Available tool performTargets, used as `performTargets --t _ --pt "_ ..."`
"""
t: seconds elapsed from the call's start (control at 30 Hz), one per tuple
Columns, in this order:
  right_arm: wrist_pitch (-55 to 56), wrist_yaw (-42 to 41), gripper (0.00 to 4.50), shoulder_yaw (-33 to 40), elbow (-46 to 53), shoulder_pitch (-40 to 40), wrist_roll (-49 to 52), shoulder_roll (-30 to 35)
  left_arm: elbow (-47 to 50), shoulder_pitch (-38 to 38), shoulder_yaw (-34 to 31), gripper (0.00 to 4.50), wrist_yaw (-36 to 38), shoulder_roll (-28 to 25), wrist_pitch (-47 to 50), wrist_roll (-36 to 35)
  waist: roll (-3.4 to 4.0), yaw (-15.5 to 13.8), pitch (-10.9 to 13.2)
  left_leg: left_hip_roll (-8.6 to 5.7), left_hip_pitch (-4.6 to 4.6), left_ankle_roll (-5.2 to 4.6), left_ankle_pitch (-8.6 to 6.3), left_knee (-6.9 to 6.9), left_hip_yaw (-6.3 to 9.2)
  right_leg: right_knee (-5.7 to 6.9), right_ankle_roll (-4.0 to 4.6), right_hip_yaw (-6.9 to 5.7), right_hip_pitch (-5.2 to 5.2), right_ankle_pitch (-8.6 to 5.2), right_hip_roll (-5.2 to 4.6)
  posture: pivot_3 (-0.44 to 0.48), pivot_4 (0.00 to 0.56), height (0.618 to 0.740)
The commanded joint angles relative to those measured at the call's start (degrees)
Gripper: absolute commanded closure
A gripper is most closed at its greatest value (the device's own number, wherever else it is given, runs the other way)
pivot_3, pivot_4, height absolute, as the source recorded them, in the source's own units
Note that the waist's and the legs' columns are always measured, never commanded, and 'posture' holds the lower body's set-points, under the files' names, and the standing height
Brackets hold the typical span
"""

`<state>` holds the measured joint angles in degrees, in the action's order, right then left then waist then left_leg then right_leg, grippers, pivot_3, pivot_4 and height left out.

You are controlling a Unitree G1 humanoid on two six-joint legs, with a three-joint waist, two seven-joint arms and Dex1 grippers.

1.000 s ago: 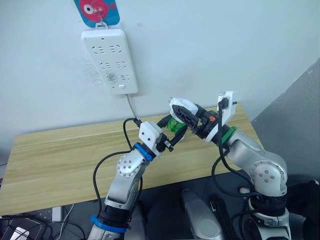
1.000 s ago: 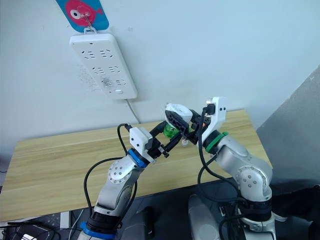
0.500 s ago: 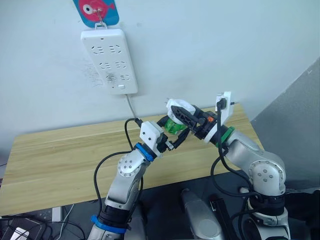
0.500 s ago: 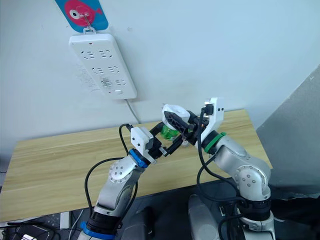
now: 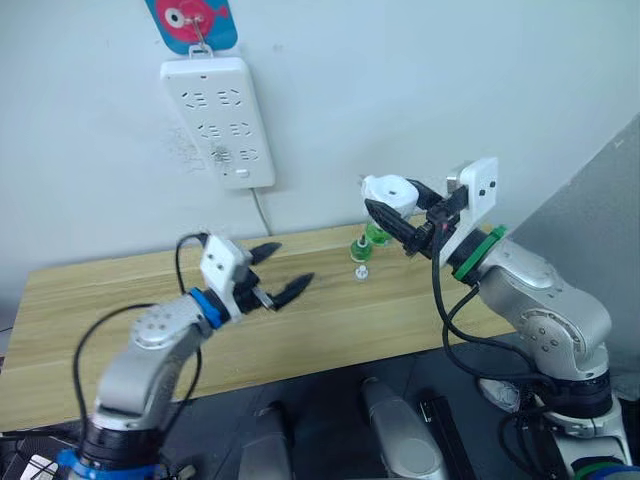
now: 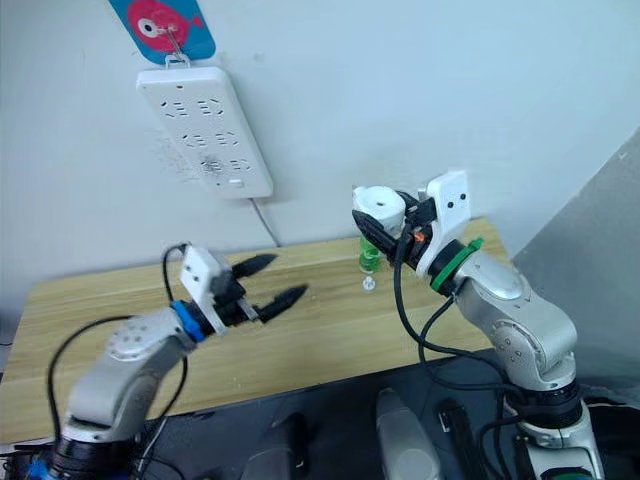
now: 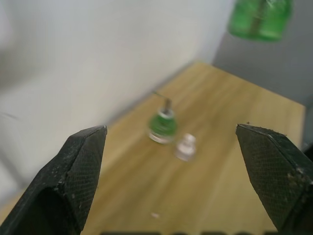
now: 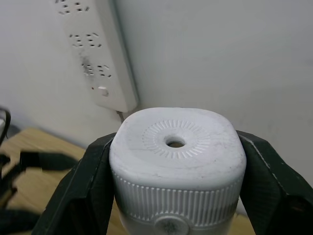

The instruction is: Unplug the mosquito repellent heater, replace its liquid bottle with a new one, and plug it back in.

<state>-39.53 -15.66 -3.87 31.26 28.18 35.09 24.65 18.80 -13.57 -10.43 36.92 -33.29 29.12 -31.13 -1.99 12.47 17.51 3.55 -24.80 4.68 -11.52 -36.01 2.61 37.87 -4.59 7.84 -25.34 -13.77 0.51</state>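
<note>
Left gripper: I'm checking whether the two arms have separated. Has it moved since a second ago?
Yes. The left gripper has pulled away from the mosquito repellent heater toward the robot's left, now below the power strip, fingers open and empty.

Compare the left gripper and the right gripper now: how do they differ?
The left gripper is open and holds nothing; the right gripper is shut on the mosquito repellent heater. The left hangs low over the table; the right is raised near the wall. Both have two black fingers.
</note>
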Motion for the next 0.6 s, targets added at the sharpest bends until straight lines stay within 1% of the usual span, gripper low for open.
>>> performTargets --t 0.03,0.17,0.3,0.4,0.6 --pt "2.2 -1.9 1.49 -1.6 2.9 1.7 -2.2 -0.5 -5.8 -6.3 -4.8 0.0 -0.5 -2.1 0.0 -1.0 0.0 -0.2 0.0 0.0 0.0 0.0 0.0 0.0 0.01 -0.01 0.0 0.0 0.0 0.0 0.0 -0.207 0.281 0.74" --pt "1.9 -2.6 1.5 -3.1 2.9 2.8 -3.4 -1.9 -16.3 -13.5 -4.7 0.0 1.5 -4.2 -6.9 3.8 0.0 -0.3 0.0 0.0 -0.02 0.0 0.0 0.04 0.02 -0.04 0.0 -0.03 -0.02 0.0 0.0 -0.209 0.28 0.74" --pt "1.3 -3.0 1.5 -3.8 3.5 2.9 -4.0 -2.8 -22.1 -17.9 -4.1 0.0 2.0 -4.0 -11.9 6.0 0.0 -1.4 0.0 0.03 -0.02 0.04 0.03 0.01 0.19 0.09 0.03 -0.23 -0.01 0.02 0.0 -0.216 0.277 0.74" --pt "1.0 -3.3 1.5 -3.8 3.8 2.9 -4.6 -3.2 -23.1 -18.6 -4.1 0.0 2.4 -3.5 -13.0 6.1 -0.02 -1.6 0.0 0.03 -0.06 0.23 0.23 -0.03 0.33 0.09 0.17 -0.38 0.02 0.11 0.0 -0.223 0.271 0.74" --pt "0.6 -3.6 1.5 -3.4 4.1 2.8 -5.0 -3.3 -19.5 -14.8 -4.6 0.0 2.6 -3.4 -11.9 5.2 -0.04 -1.5 0.0 0.06 -0.07 0.23 0.22 0.09 0.32 0.08 0.14 -0.43 0.01 0.11 -0.04 -0.218 0.267 0.74"
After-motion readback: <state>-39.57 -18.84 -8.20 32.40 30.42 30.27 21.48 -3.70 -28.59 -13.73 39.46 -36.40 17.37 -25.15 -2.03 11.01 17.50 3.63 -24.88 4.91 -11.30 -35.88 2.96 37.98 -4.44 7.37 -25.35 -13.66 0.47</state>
